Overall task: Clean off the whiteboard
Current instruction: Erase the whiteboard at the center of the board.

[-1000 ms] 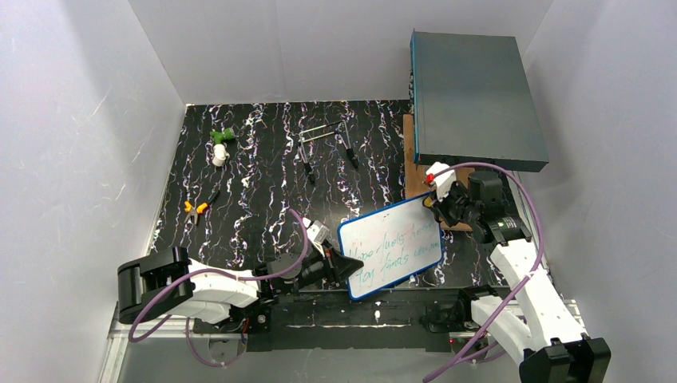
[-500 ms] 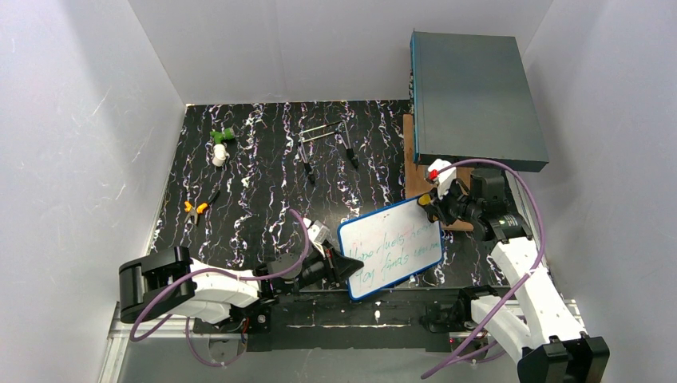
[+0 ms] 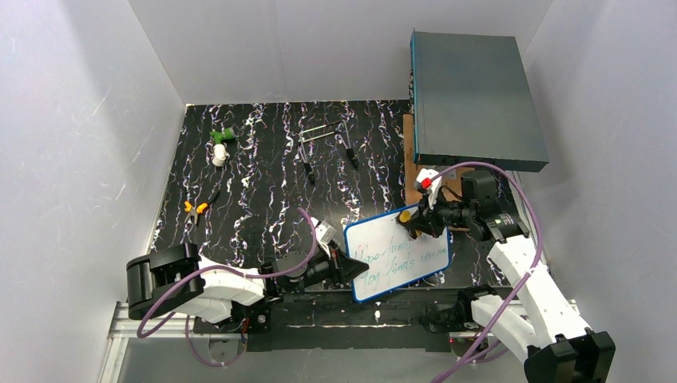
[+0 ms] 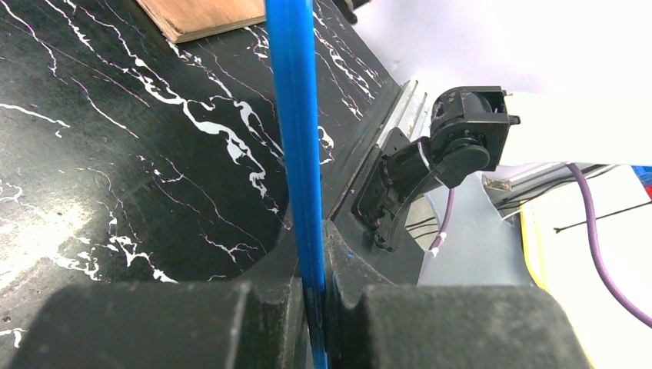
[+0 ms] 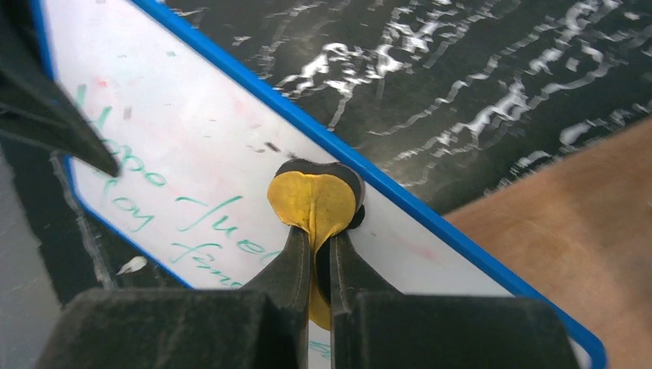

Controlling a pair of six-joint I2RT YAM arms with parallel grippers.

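The whiteboard [image 3: 399, 259], blue-framed with green handwriting, is held tilted above the near table edge. My left gripper [image 3: 348, 268] is shut on its left frame edge; in the left wrist view the blue frame [image 4: 296, 138] runs straight up from between that gripper's [image 4: 315, 300] jaws. My right gripper [image 3: 413, 219] is shut on a round yellow eraser pad [image 3: 405, 215] that presses on the board's upper part. The right wrist view shows the pad [image 5: 315, 201] pinched in the gripper [image 5: 321, 246] against the white surface [image 5: 200, 146], close to the top frame, with the writing to its left.
A large grey-teal box [image 3: 475, 100] stands at the back right over a wooden board [image 3: 411, 159]. A green-and-white object [image 3: 220, 144], an orange-handled tool [image 3: 195, 207] and thin metal tools [image 3: 323, 144] lie on the black marbled table.
My right gripper moved left with the yellow pad, from beside the board's top right corner onto its upper surface. The whiteboard and left gripper shifted slightly right.
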